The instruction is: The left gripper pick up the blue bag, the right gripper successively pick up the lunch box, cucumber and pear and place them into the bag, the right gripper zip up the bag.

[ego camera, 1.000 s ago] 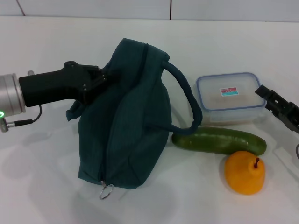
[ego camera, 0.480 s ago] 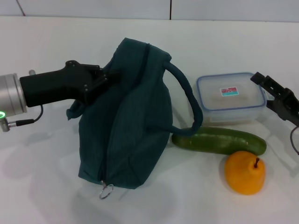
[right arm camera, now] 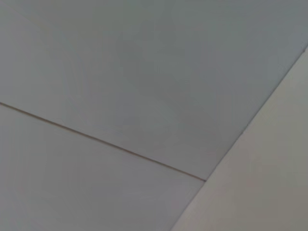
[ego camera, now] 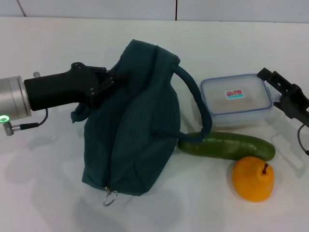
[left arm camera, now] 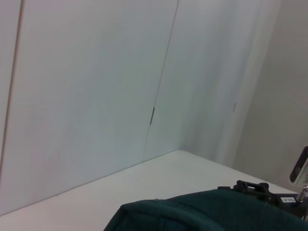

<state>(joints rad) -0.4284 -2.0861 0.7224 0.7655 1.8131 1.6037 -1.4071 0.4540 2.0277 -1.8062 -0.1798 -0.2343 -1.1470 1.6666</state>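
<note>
My left gripper [ego camera: 107,83] was matte black and angular, with small screws along its side, mounted on a silver cylindrical wrist [ego camera: 10,98]. The wrist carried a green light [ego camera: 4,119] and a thin black cable [ego camera: 30,124]. My right gripper [ego camera: 286,93] was black, with a blocky, ridged outline.

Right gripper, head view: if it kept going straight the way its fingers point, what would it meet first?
The right gripper points toward the robot's left, with its fingertips at the right end of the lunch box. Going straight on, it would most likely meet that lunch box's lid or rim first, though its height above the box is unclear.
</note>
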